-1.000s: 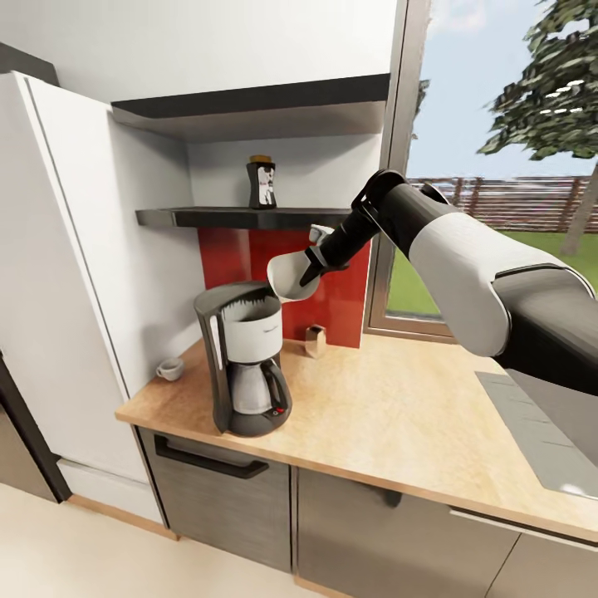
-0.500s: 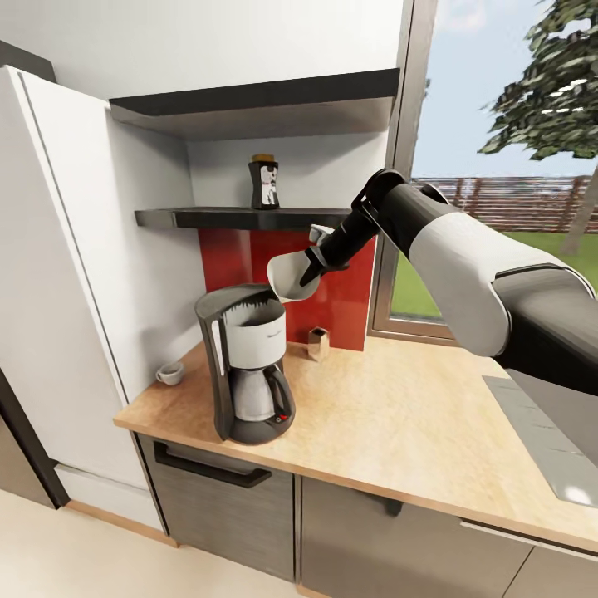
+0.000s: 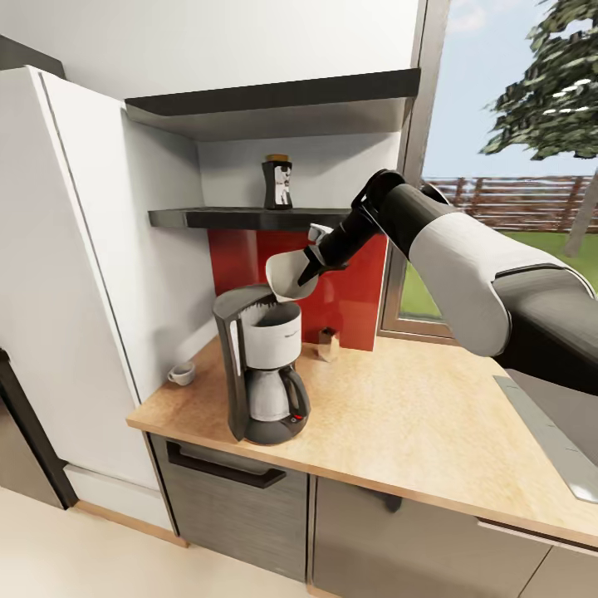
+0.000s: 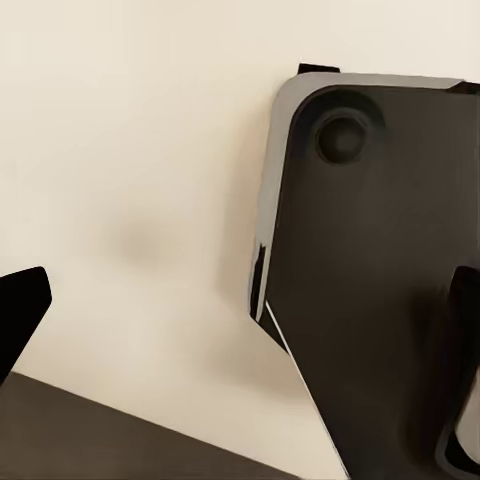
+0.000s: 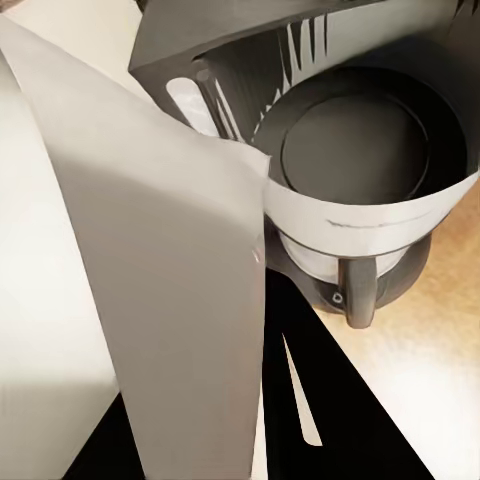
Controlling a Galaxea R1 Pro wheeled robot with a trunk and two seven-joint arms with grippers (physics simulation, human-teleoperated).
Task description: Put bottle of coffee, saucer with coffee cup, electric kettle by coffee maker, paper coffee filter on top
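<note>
Right arm stretched forward, gripper clamped.

My white-and-black right arm reaches up and leftward from the right side of the head view; my black right gripper (image 3: 314, 267) pinches the white cone-shaped paper coffee filter (image 3: 286, 275). My left gripper's dark fingertips (image 4: 22, 310) stand apart.

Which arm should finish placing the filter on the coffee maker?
Right. The right gripper holds the paper coffee filter just above the coffee maker; its open top sits below the gripper.
</note>
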